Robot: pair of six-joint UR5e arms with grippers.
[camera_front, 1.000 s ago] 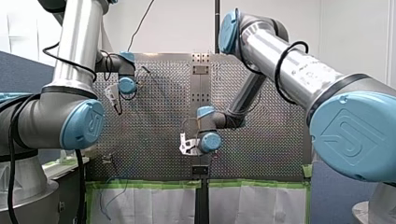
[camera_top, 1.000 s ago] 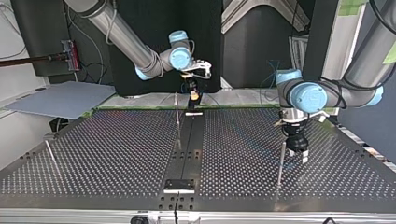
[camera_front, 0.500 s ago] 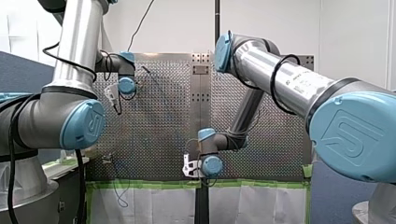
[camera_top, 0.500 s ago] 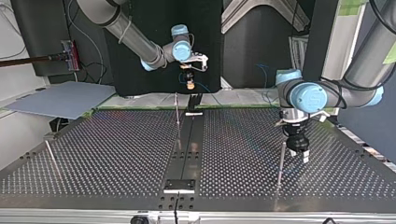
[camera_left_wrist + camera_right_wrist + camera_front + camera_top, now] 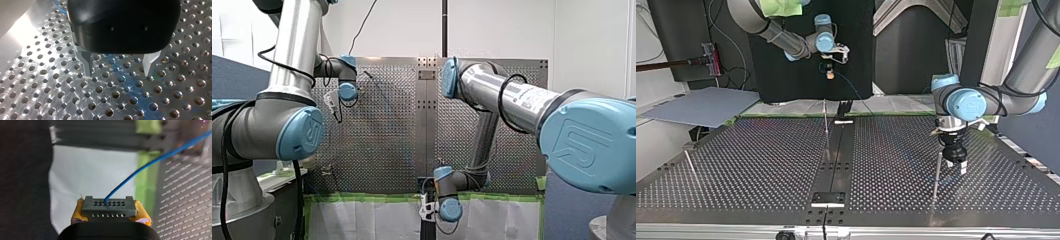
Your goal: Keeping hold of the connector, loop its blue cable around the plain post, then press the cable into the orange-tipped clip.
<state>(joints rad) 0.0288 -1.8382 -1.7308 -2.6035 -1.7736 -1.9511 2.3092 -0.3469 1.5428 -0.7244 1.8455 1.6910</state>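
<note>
My right gripper (image 5: pixel 830 70) pinches a dark grey multi-hole connector (image 5: pixel 109 205) between yellow pads (image 5: pixel 78 213). It hangs in open air past the far, green-taped edge of the perforated metal table (image 5: pixel 761 160) in the top view. The thin blue cable (image 5: pixel 150 162) runs from the connector back toward that edge. A thin metal post (image 5: pixel 825 119) stands just inside the edge, near the middle. My left gripper (image 5: pixel 118 73), black, its metal fingers spread and empty, hovers low over the table's right part, just beside a second thin post (image 5: pixel 937 175), with open surface around.
</note>
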